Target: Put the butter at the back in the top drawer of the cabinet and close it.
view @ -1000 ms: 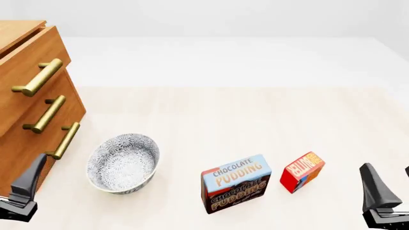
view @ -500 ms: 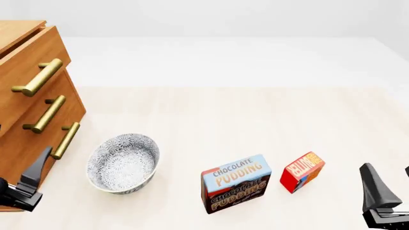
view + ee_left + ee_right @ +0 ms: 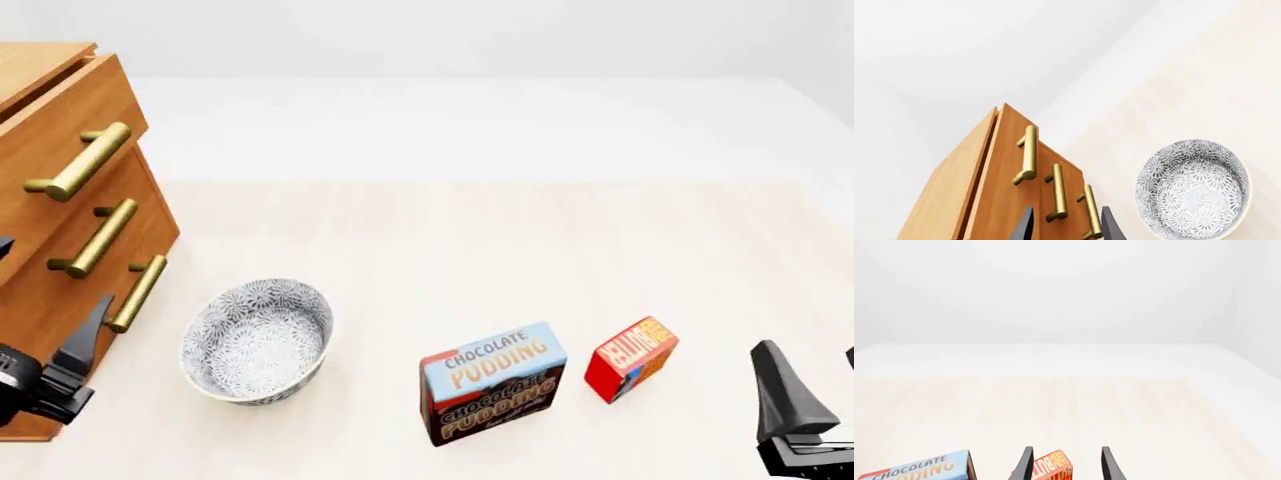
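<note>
We are lining up the left gripper (image 3: 1063, 225) on the cabinet (image 3: 54, 240), its dark fingers parted and holding nothing, the lower brass handles showing between them in the left wrist view. By our reading, the opening step is in hand: the top drawer (image 3: 60, 135) is sitting shut, and its handle (image 3: 78, 162) is not yet grasped. The next move is calling for the gripper to rise to that uppermost bar, not the two like bars below it, close around it and pull straight out. The right gripper (image 3: 1065, 462) is waiting near the table's right edge, fingers likewise spread and empty, pointing toward the butter (image 3: 630, 357). That small red-and-orange carton is standing on the pale wood-grain table (image 3: 534, 240), just beside the bigger blue-and-brown pudding box (image 3: 491, 381) and well apart from the cabinet. We are judging both cartons rigid and flat-sided, easy to pinch. A round bowl (image 3: 256, 340) with a fine grey floral pattern is resting near the cabinet's base, a smooth curved thing the left arm should be steering clear of. The cabinet's orange-brown wood looks matte, its cylindrical handles polished.
</note>
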You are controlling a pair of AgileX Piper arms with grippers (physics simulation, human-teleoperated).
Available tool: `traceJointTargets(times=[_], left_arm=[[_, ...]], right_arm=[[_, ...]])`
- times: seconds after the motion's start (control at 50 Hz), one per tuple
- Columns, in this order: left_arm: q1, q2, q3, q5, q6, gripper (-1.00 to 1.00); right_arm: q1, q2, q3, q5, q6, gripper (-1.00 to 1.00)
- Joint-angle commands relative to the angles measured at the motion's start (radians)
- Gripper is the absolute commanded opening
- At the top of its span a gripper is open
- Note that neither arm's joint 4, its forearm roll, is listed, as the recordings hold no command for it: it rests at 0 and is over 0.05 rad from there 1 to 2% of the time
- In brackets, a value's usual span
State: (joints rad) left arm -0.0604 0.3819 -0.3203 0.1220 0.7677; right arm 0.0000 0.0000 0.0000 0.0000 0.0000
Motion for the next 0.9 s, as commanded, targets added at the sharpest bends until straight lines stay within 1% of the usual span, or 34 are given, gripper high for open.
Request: traceJointTargets(times=[0.02,0.16,0.22,0.24,0.52,0.54,0.58,0.68,0.78,0.9], left_arm=[[-0.003,0.033,-0.012,-0.034,0.074,1.0],[-0.012,0.071,-0.026,-0.075,0.131,1.0],[-0.008,0.086,-0.027,-0.086,0.135,1.0],[-0.002,0.093,-0.017,-0.107,0.152,1.0],[0.008,0.165,-0.014,-0.184,0.219,1.0],[0.011,0.177,-0.013,-0.199,0.235,1.0],[0.014,0.189,-0.017,-0.206,0.238,1.0],[0.024,0.223,-0.017,-0.248,0.272,1.0],[0.03,0.246,-0.024,-0.257,0.278,1.0],[0.038,0.279,-0.031,-0.295,0.309,1.0]], right_arm=[[0.0,0.0,0.0,0.0,0.0,1.0],[0.0,0.0,0.0,0.0,0.0,1.0],[0.0,0.0,0.0,0.0,0.0,1.0],[0.0,0.0,0.0,0.0,0.0,1.0],[0.0,0.0,0.0,0.0,0.0,1.0],[0.0,0.0,0.0,0.0,0.0,1.0],[0.0,0.0,0.0,0.0,0.0,1.0],[0.0,0.0,0.0,0.0,0.0,1.0],[0.0,0.0,0.0,0.0,0.0,1.0],[0.0,0.0,0.0,0.0,0.0,1.0]])
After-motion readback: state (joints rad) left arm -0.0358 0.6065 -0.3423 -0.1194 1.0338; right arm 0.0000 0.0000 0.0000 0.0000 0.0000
